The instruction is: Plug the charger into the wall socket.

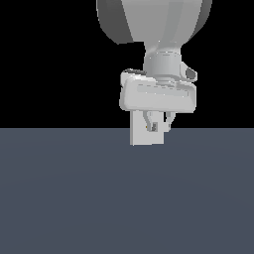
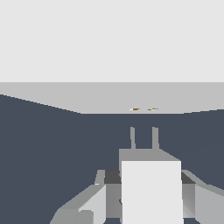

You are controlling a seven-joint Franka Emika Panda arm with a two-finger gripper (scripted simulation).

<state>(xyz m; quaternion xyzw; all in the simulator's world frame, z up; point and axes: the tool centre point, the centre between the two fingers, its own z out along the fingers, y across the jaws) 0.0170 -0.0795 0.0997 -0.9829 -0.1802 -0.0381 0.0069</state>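
My gripper (image 1: 158,127) is shut on the charger (image 2: 151,188), a small white block held between the two fingers (image 2: 98,199). In the wrist view its two grey prongs (image 2: 132,138) point toward the wall socket (image 2: 109,98), whose tiny orange dots (image 2: 135,109) lie just beyond the prong tips, with a short gap between them. In the exterior view the wall socket (image 1: 140,136) is a flat upright white plate hanging above the floor directly behind my fingers. My hand hides its upper part. The charger (image 1: 154,127) shows only as a small patch between the fingers.
A dark blue-grey floor (image 1: 74,198) stretches around the socket plate. The arm's wrist and hand body (image 1: 158,94) hang above the plate, against a black background.
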